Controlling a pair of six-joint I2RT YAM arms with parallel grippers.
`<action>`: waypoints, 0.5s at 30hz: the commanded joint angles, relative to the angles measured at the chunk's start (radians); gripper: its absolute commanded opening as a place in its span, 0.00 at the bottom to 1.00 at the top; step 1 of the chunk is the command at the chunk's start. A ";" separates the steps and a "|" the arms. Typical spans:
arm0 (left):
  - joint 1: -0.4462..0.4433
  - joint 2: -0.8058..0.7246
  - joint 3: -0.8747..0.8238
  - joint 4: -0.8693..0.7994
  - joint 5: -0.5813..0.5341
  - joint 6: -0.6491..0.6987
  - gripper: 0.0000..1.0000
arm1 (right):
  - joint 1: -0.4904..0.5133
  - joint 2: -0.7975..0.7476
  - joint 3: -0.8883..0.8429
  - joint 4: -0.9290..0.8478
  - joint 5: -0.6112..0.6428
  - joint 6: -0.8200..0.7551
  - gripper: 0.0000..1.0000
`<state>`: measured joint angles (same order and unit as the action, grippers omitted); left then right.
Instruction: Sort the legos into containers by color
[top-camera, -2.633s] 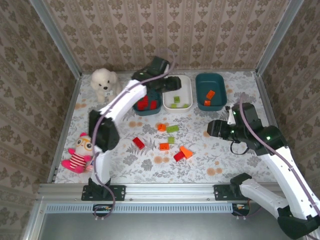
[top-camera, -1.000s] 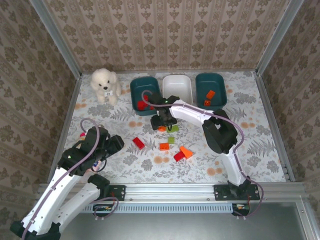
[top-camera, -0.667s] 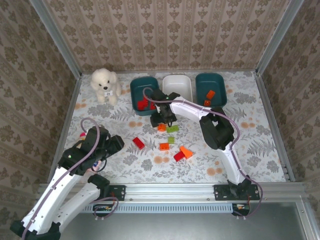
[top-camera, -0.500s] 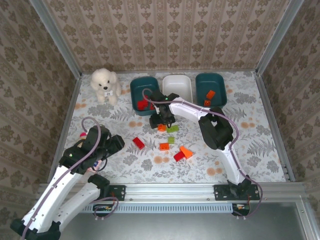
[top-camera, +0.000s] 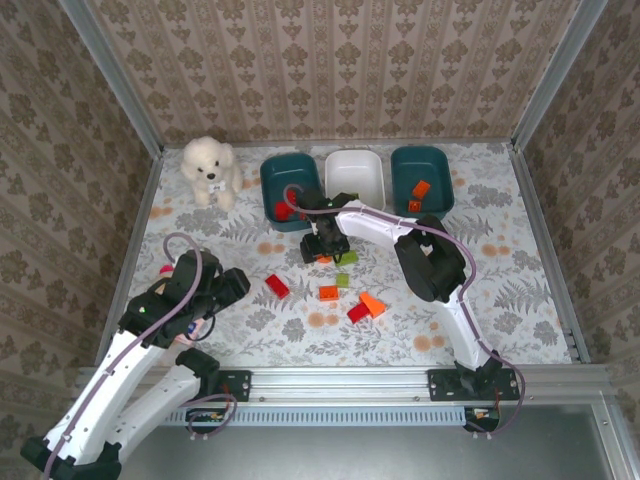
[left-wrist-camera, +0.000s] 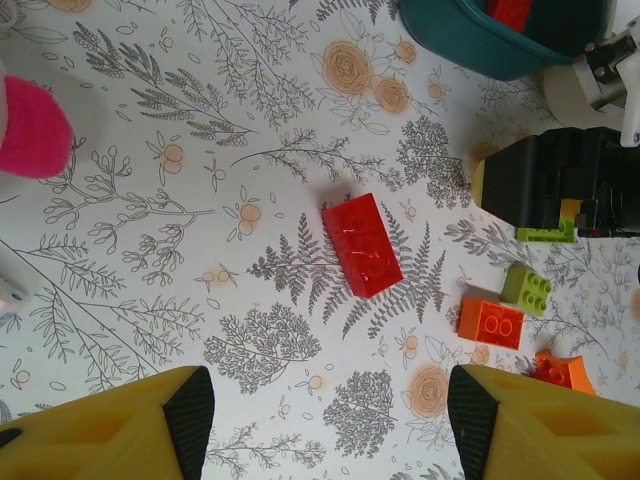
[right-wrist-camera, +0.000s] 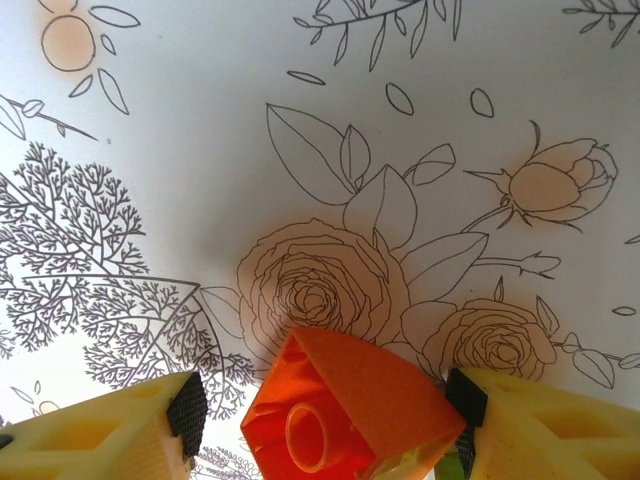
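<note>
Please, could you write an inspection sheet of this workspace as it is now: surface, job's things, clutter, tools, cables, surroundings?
surface: table under a flat floral cloth.
job's things: red bricks in left teal tub; orange bricks in right teal tub; white tub between them; more bricks loose mid-table, one a red brick.
clutter: white plush dog far left; pink doll beside the left arm.
grippers: left tool open, holding nothing; right tool open astride an orange brick, not yet clamped.
cables: cable loops along both arms; snags: nothing seen.
surroundings: wallpapered walls; metal frame at the near edge.
</note>
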<state>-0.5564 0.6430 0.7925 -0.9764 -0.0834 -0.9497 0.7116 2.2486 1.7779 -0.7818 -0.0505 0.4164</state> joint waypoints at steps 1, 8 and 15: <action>-0.007 0.010 0.006 0.018 0.008 0.019 0.66 | 0.012 -0.006 -0.010 -0.053 0.001 0.033 0.64; -0.007 0.013 0.002 0.026 0.014 0.022 0.66 | 0.028 0.017 0.012 -0.073 0.025 0.060 0.55; -0.007 0.012 -0.009 0.032 0.025 0.019 0.66 | 0.041 -0.012 0.014 -0.055 0.036 0.076 0.43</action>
<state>-0.5568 0.6552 0.7925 -0.9504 -0.0738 -0.9493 0.7380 2.2486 1.7817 -0.7948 -0.0292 0.4721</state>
